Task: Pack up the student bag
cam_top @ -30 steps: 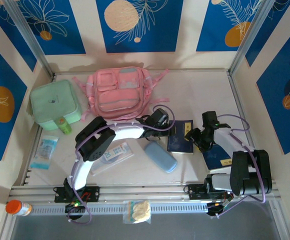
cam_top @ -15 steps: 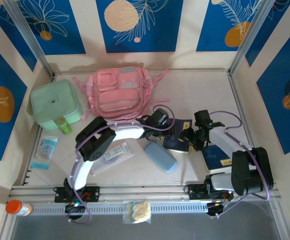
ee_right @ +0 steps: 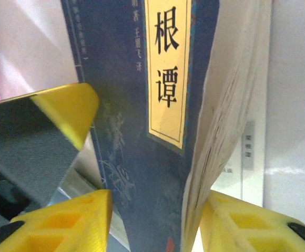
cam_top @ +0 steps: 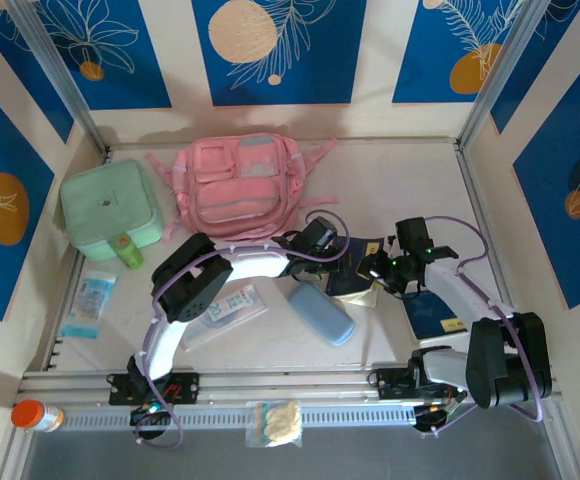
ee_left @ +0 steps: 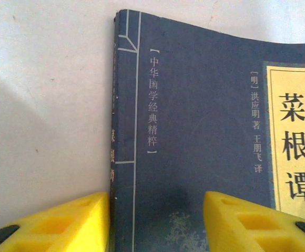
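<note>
From above, the student bag (cam_top: 235, 185) is lying well behind my left gripper (cam_top: 336, 262) and right gripper (cam_top: 376, 271), apart from both. Left wrist: my jaws are standing half apart over the dark blue book (ee_left: 194, 131)'s spine. Right wrist: my jaws are closing on that book's tilted edge.

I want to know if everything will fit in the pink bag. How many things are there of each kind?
bag: 1
books: 2
cases: 2
packets: 3
bottles: 2
Total: 10
</note>
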Robot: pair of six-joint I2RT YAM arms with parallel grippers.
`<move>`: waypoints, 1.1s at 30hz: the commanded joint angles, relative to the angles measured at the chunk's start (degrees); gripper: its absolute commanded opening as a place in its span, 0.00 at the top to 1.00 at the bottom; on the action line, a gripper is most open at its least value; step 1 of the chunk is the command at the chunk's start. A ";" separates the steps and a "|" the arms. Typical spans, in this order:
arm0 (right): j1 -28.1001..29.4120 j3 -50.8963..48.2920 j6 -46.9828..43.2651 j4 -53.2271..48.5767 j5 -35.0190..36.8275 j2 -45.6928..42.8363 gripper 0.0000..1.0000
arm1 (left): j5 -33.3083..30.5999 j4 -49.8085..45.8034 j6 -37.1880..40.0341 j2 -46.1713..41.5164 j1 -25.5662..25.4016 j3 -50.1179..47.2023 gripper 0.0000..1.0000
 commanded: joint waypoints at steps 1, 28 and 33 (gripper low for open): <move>-0.61 -1.15 -0.97 2.64 -6.17 -1.21 0.60 | 0.49 -0.88 -0.21 1.73 -0.51 0.95 0.50; -2.99 6.42 1.20 -0.21 -15.54 -11.96 1.00 | 8.16 8.60 -3.44 -18.70 9.35 -11.84 0.29; -2.68 9.98 2.62 3.78 -21.24 -12.63 1.00 | 14.63 13.15 -8.83 -27.45 14.14 -17.80 0.24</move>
